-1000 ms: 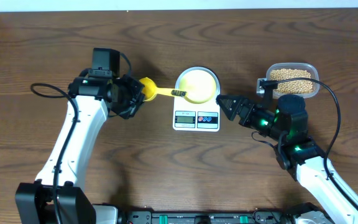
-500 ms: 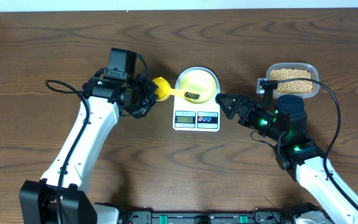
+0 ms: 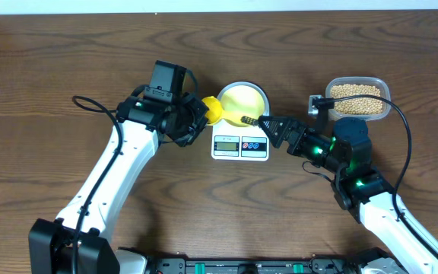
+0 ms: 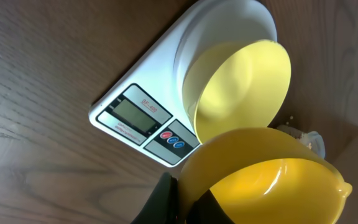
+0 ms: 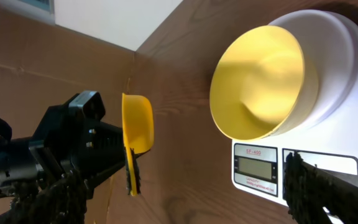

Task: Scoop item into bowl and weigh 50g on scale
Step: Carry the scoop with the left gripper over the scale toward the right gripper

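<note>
The pale-yellow bowl (image 3: 242, 100) stands on the white scale (image 3: 240, 146) and looks empty in the left wrist view (image 4: 241, 87) and the right wrist view (image 5: 260, 81). My left gripper (image 3: 201, 118) is shut on the cup of a yellow scoop (image 3: 213, 112), whose black-ribbed handle reaches right across the bowl's front edge. My right gripper (image 3: 268, 124) is open just right of the handle tip, not touching it. In the right wrist view the scoop (image 5: 135, 127) hangs edge-on between my spread fingers (image 5: 185, 199). The beans (image 3: 356, 90) lie in a clear container at the right.
The clear plastic container (image 3: 385, 106) stands behind my right arm. The scale's display and three buttons (image 4: 143, 115) face the table's front. A black cable loops by each arm. The wood table's back edge meets a white wall.
My left arm has moved right with the scoop, bringing its handle across the bowl toward my right gripper. The right gripper has edged slightly left.
</note>
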Controlling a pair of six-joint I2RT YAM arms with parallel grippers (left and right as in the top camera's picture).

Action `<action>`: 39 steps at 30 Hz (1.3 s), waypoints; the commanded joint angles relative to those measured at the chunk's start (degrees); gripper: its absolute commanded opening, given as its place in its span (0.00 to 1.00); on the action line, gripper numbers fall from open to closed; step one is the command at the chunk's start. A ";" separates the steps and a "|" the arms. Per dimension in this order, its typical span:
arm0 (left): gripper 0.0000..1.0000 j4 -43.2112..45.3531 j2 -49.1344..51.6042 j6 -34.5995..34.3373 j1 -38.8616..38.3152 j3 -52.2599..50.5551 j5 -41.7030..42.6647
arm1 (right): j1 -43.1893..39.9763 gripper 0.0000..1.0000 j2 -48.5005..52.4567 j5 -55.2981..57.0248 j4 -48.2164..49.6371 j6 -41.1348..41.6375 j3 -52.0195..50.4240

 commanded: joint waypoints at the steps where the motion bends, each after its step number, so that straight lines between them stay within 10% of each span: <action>1: 0.08 -0.07 -0.44 -2.64 -0.76 1.05 -0.76 | 0.59 0.99 0.13 0.31 0.35 0.15 1.33; 15: 0.08 -0.02 -0.42 -10.75 -6.51 1.05 -2.99 | 1.60 0.99 0.13 0.33 1.81 2.54 1.33; 39: 0.08 2.29 -0.42 -14.58 -9.75 1.05 -3.58 | 1.60 0.69 0.13 1.38 3.13 11.89 1.33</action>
